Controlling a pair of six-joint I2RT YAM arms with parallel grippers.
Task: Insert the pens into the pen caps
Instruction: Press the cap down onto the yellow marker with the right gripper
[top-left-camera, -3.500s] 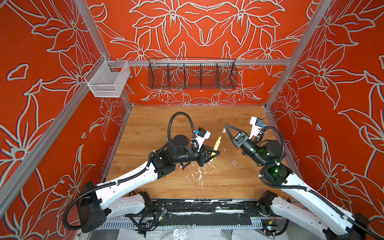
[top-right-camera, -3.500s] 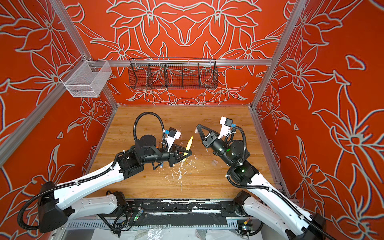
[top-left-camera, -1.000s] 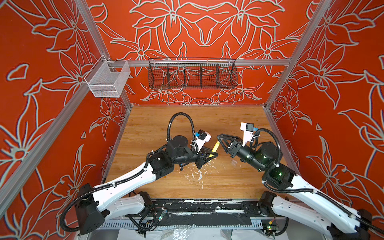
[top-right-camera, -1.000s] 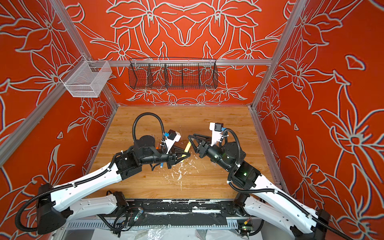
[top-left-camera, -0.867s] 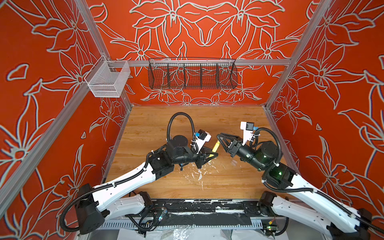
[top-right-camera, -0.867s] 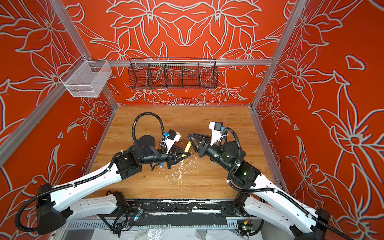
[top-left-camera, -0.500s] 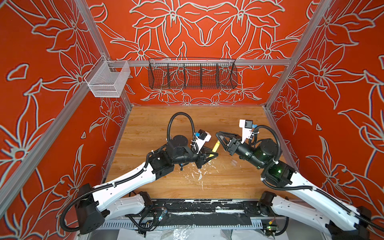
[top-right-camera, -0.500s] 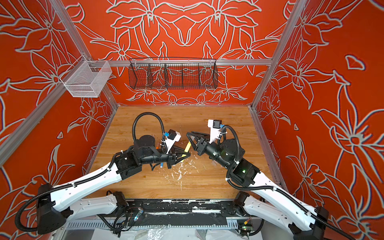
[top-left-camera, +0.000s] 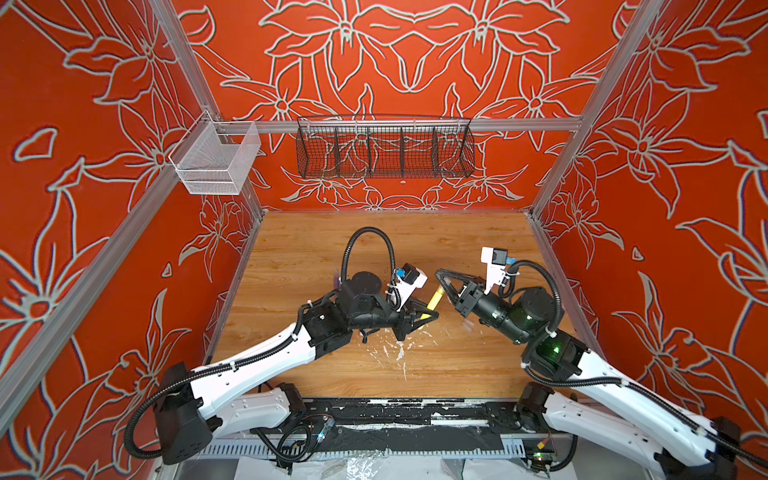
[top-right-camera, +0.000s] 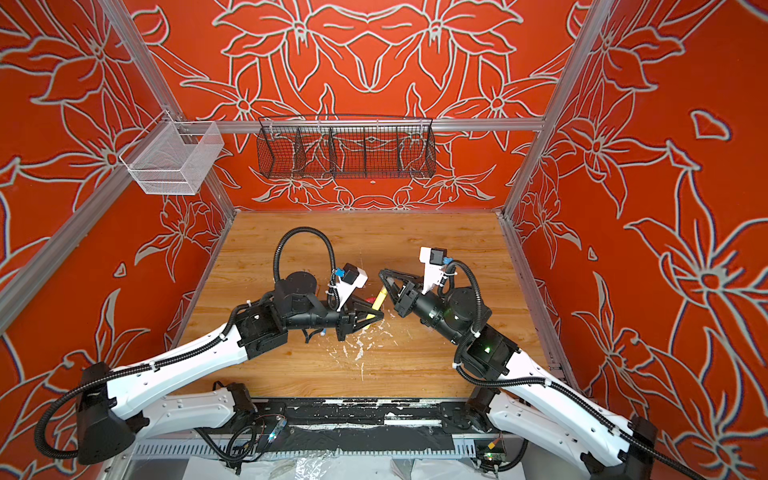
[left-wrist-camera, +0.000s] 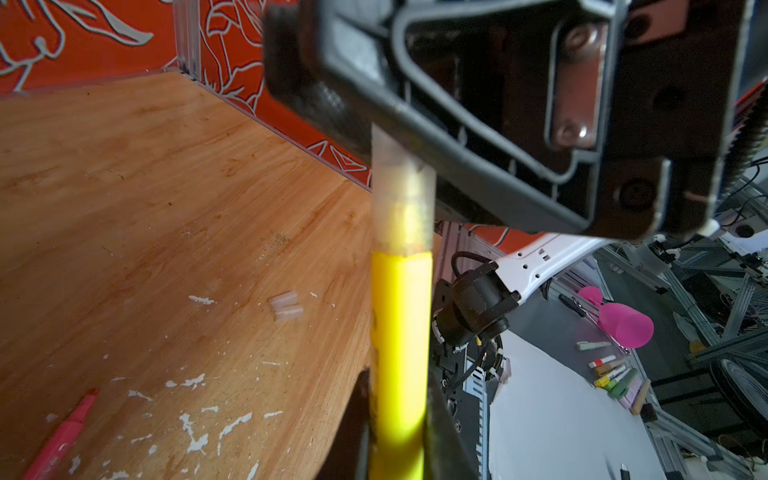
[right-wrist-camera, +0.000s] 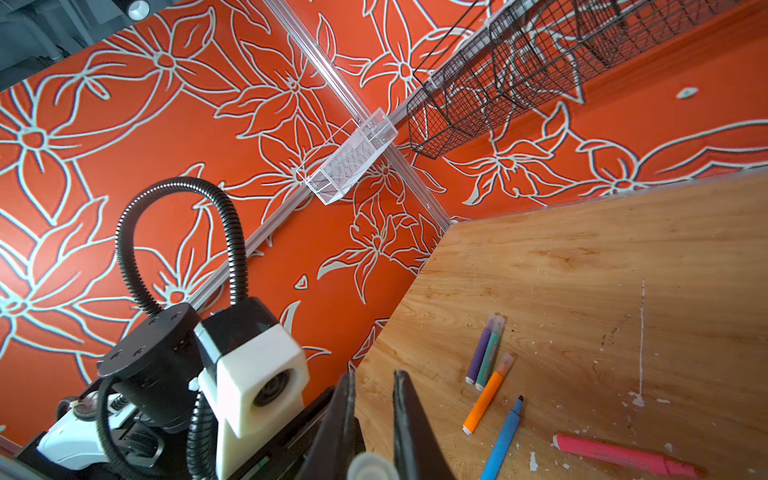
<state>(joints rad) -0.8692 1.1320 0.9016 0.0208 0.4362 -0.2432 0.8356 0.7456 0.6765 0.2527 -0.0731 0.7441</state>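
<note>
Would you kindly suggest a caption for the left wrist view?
Left claw holds the yellow pen; right claw pinches a clear cap over its tip; two spare caps lie on the table.

your left arm (top-left-camera: 253, 370) stretches in from the near left, elbow low, forearm aimed at the middle. left gripper (top-left-camera: 430, 316) points right and slightly away, jaws clamped on the lower part of a yellow pen (top-left-camera: 434, 301) that sticks out past the fingertips. your right arm (top-left-camera: 648, 399) comes in from the near right, elbow bent, forearm angled toward the centre. right gripper (top-left-camera: 440, 279) faces the left one, jaws closed on the clear cap (left-wrist-camera: 401, 199) at the pen's far end. its fingers (right-wrist-camera: 409, 415) sit a narrow gap apart, cap between. grippers near, apart.
</note>
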